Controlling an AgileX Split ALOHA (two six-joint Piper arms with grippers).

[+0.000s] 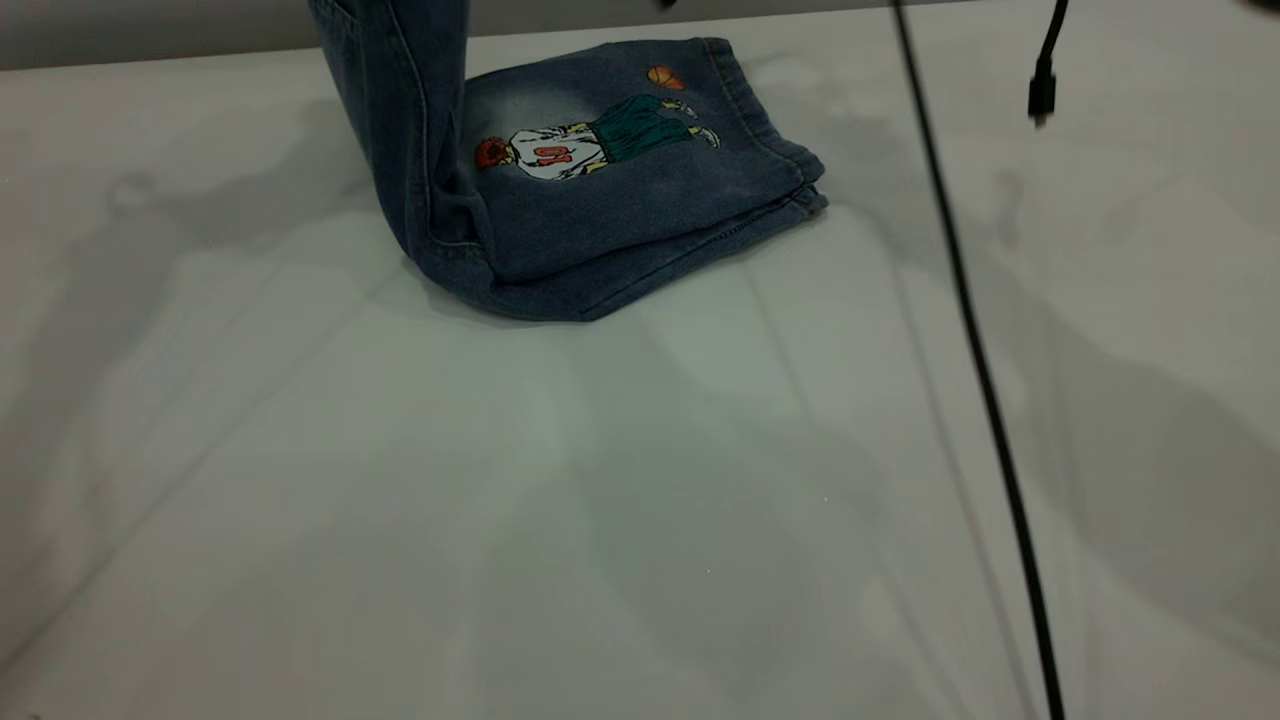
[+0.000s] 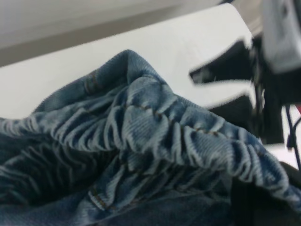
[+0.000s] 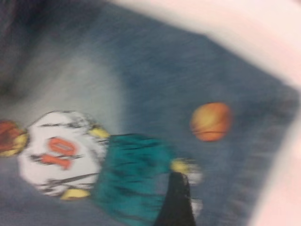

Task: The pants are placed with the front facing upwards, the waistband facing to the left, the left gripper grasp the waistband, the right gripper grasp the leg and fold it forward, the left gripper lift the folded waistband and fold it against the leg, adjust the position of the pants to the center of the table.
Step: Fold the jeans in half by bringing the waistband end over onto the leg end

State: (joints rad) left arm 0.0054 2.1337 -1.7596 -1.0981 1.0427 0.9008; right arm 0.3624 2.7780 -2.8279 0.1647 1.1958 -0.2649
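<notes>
The pants (image 1: 640, 190) lie folded at the far middle of the table (image 1: 500, 500), with the leg (image 1: 690, 150) on top and its cartoon print (image 1: 590, 145) facing up. Their left part rises steeply and leaves the exterior view at the top. In the left wrist view the ruched waistband (image 2: 155, 127) hangs right in front of the camera, draped over a black finger of my left gripper (image 2: 256, 200), which is shut on it. My right gripper hovers just above the print (image 3: 70, 155); only one tapered black finger (image 3: 176, 202) shows. Neither gripper appears in the exterior view.
A black cable (image 1: 985, 380) hangs in the air above the table on the right, from far to near. A short black plug (image 1: 1041, 95) hangs at the top right. Part of the other arm (image 2: 235, 89) shows beyond the waistband in the left wrist view.
</notes>
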